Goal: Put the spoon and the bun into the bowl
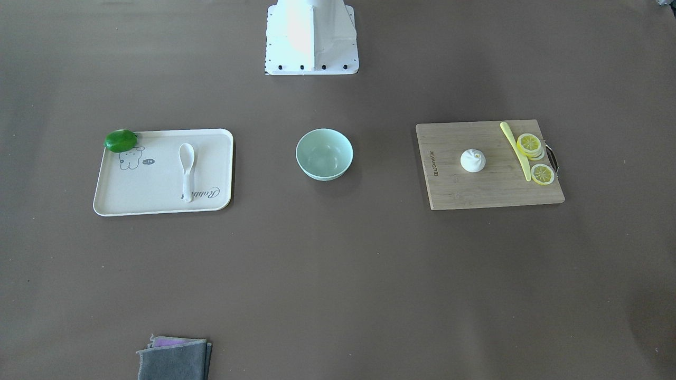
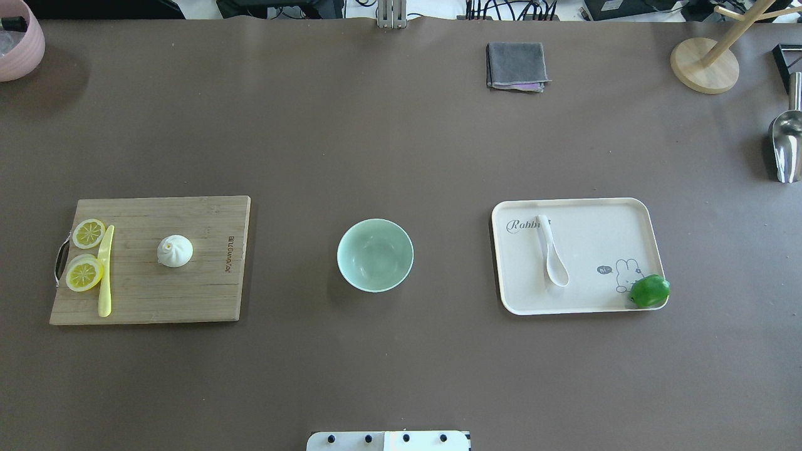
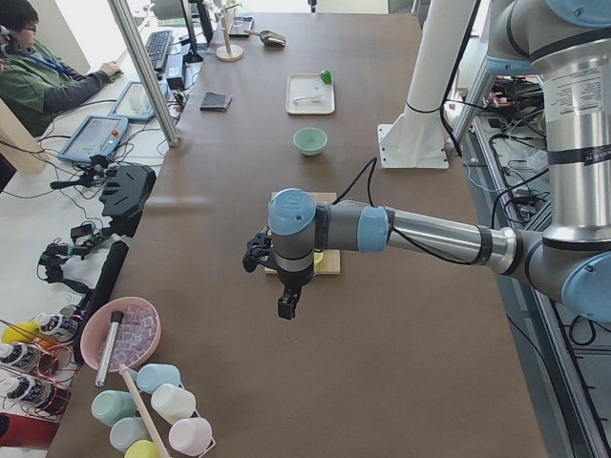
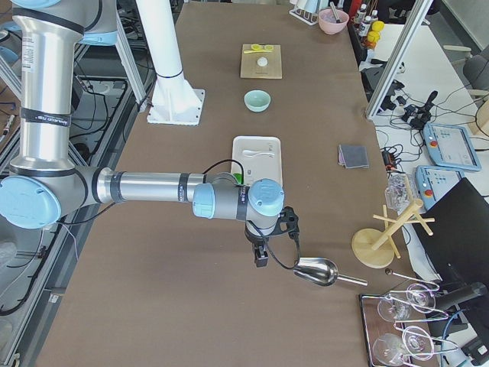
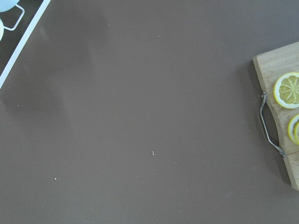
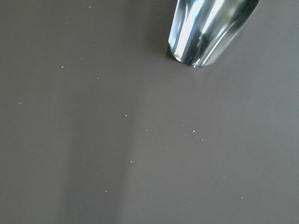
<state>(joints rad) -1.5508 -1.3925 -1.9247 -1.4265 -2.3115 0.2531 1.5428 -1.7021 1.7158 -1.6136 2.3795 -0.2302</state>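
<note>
The mint-green bowl (image 1: 324, 154) (image 2: 375, 255) stands empty at the table's middle. The white spoon (image 1: 186, 169) (image 2: 551, 257) lies on a cream tray (image 1: 158, 184) (image 2: 601, 232). The white pleated bun (image 1: 473, 160) (image 2: 175, 250) sits on a wooden cutting board (image 1: 475, 192) (image 2: 163, 294). My left gripper (image 3: 286, 305) hangs above bare table beyond the board's handle end, seen only in the exterior left view. My right gripper (image 4: 260, 256) hangs beyond the tray, near a metal scoop, seen in the exterior right view and at the top edge of the exterior left view. I cannot tell whether either is open or shut.
A green lime (image 1: 121, 140) sits on the tray's corner. Lemon slices (image 1: 529, 143) and a pale-yellow knife (image 1: 516, 150) lie on the board. A folded grey cloth (image 2: 516, 65), a metal scoop (image 2: 786, 147), a wooden stand (image 2: 705, 62) and a pink bowl (image 2: 15, 41) sit along the table's edges.
</note>
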